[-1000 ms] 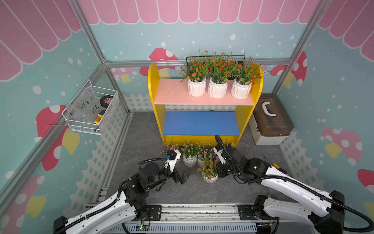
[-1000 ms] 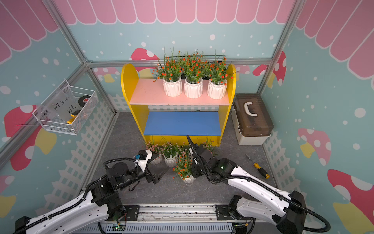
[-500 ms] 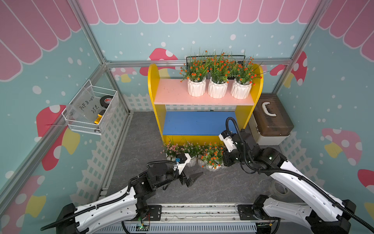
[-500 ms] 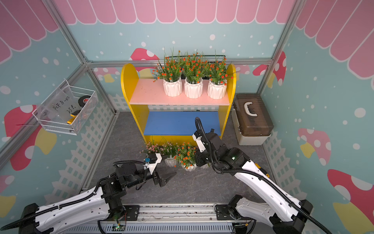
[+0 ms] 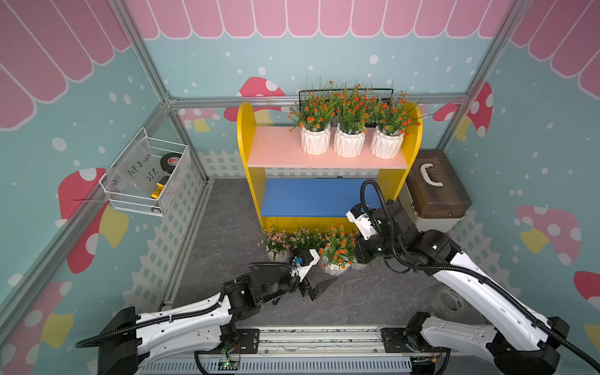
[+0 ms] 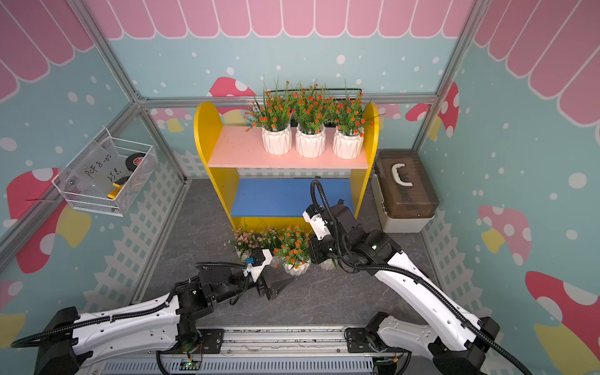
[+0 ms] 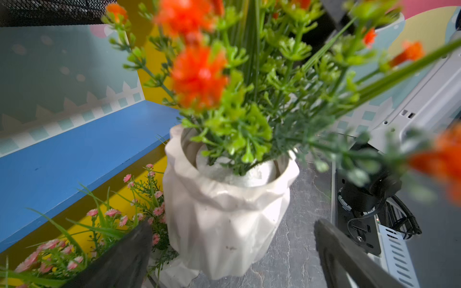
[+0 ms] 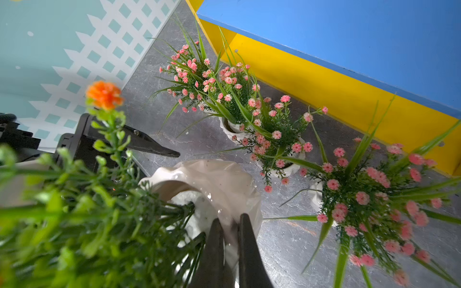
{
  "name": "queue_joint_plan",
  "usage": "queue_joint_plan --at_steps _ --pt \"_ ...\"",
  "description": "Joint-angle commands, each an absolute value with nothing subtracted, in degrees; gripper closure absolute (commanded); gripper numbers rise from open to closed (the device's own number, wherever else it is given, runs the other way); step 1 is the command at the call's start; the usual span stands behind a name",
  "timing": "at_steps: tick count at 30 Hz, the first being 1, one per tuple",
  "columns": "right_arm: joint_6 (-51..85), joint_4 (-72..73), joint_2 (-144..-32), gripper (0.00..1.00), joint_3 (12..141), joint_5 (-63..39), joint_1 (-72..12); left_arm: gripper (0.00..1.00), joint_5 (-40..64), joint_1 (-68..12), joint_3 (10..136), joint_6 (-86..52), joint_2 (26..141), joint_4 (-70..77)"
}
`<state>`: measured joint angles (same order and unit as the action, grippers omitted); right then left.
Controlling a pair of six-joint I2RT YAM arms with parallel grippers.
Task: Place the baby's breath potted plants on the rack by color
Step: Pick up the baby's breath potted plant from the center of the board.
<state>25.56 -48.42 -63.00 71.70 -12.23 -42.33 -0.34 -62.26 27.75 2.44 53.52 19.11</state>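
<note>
While the right tool [image 8: 231, 220] is clenched on the rim of an orange plant [image 5: 337, 251], one finger inside the pot and one outside, the left tool [image 5: 316, 288] stands released just beside that pot, its fingers [image 7: 129, 254] spread wider than the pot. The plant is held well above the counter [image 5: 373, 302], near the front edge of the rack [image 5: 248, 136]. Four pink plants [image 8: 277, 139] stand in a row along that edge, near the held pot. Three orange plants [image 5: 349, 130] fill the right part of the pink shelf [image 5: 276, 149], up to the side panel; its left part is open, and so is the blue shelf [image 5: 308, 196]
</note>
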Motion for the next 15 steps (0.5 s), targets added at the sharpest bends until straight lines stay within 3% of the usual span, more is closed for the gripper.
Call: queue_joint_plan --at_steps 1,15 --pt "26.0 -44.0 -62.9 0.99 74.4 -15.7 -41.9 0.01 -3.2 -62.9 30.2 4.8 55.2 21.8" --pt "27.3 -42.4 -63.6 1.00 75.0 -19.1 -41.7 0.01 -5.8 -64.6 32.7 6.9 62.0 23.8"
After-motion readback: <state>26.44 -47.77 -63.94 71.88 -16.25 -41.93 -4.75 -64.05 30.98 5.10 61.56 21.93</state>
